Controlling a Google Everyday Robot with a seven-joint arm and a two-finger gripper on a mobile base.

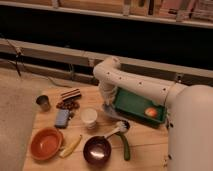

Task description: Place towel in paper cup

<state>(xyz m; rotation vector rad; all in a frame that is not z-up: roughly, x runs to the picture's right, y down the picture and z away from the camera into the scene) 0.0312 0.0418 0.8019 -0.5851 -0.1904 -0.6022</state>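
The white paper cup (pixel 89 118) stands upright on the wooden table (pixel 145 145), left of centre. My gripper (pixel 107 106) hangs down from the white arm just right of the cup, low over the table. A pale grey flat thing, seemingly the towel (pixel 115 113), shows right at the gripper and stretches to the right toward the green tray. I cannot tell whether the gripper holds it. The cup's inside looks white, and I cannot make out any contents.
A green tray (pixel 131 97) with an orange fruit (pixel 151 112) sits right of the gripper. A dish brush (pixel 118 129), dark bowl (pixel 97 150), green cucumber (pixel 125 148), banana (pixel 70 146), orange bowl (pixel 45 143), blue packet (pixel 62 118), metal cup (pixel 43 103) and brown snacks (pixel 70 95) surround the cup.
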